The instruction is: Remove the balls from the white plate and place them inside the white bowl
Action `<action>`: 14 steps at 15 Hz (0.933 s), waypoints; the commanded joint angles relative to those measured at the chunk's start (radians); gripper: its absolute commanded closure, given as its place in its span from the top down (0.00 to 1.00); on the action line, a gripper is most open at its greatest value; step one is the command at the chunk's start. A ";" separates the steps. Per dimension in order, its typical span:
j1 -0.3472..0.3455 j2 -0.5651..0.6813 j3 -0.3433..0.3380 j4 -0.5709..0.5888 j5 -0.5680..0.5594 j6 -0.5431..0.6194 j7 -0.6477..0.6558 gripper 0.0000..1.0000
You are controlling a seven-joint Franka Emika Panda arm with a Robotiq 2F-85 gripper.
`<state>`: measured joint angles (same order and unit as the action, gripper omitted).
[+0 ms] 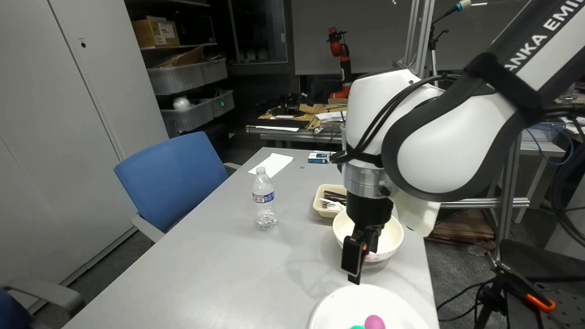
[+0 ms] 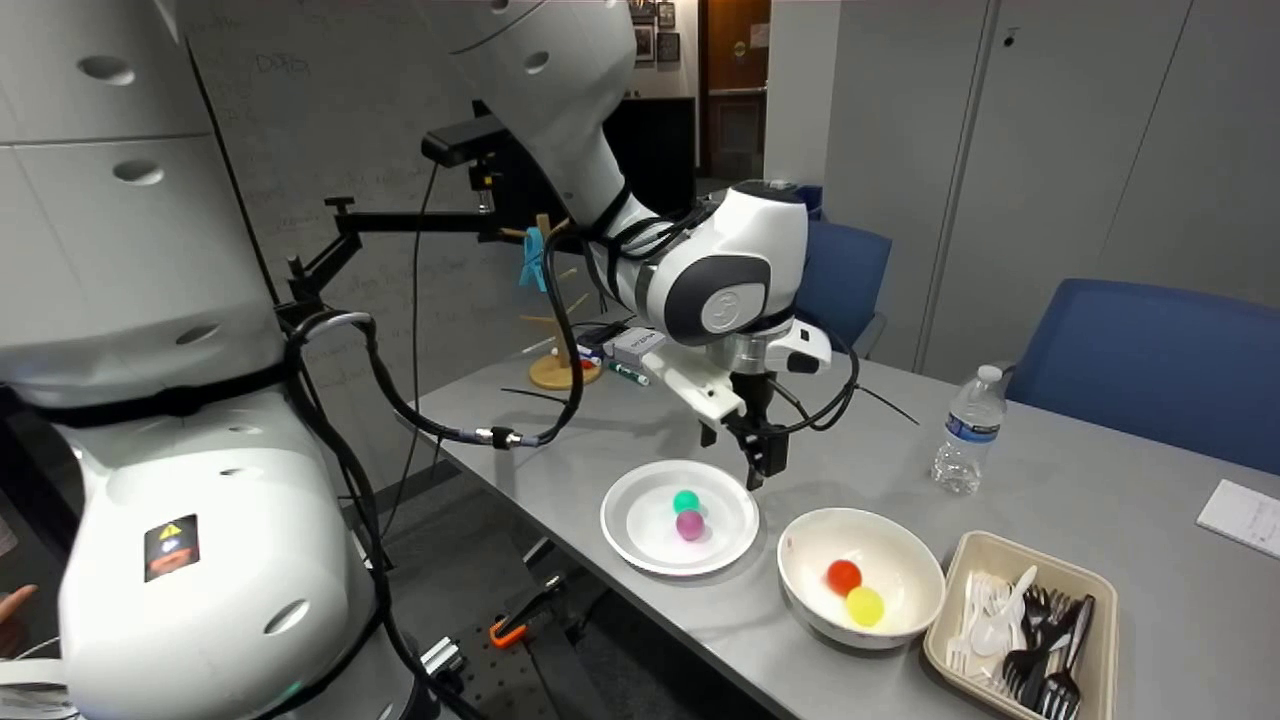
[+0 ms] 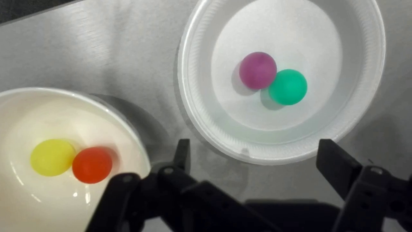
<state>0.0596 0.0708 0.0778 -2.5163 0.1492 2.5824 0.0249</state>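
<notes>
The white plate (image 2: 620,515) lies on the table and holds a purple ball (image 2: 690,525) and a green ball (image 2: 686,502), touching each other in the wrist view (image 3: 257,70). The white bowl (image 2: 915,565) stands beside the plate. A red ball (image 2: 843,576) and a yellow ball (image 2: 864,606) lie in it. My gripper (image 3: 254,145) is open, with nothing between its fingers. It is above the table near the plate's edge, with the bowl at the lower left in the wrist view. In an exterior view the gripper (image 1: 361,267) hides part of the bowl.
A beige tray (image 2: 1100,620) with black and white cutlery stands close beside the bowl. A water bottle (image 2: 968,430) stands upright farther across the table. A wooden stand (image 2: 552,372), a small box (image 2: 635,345) and markers are at one end. Blue chairs (image 1: 171,178) line one side.
</notes>
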 commanded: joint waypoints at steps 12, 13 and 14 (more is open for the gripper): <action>0.006 0.156 0.098 0.025 0.017 0.056 -0.465 1.00; 0.008 0.174 0.099 0.028 -0.003 0.076 -0.461 1.00; 0.008 0.191 0.102 0.031 -0.020 0.092 -0.457 1.00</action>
<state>0.0658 0.2059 0.1697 -2.5076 0.1733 2.6280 -0.4155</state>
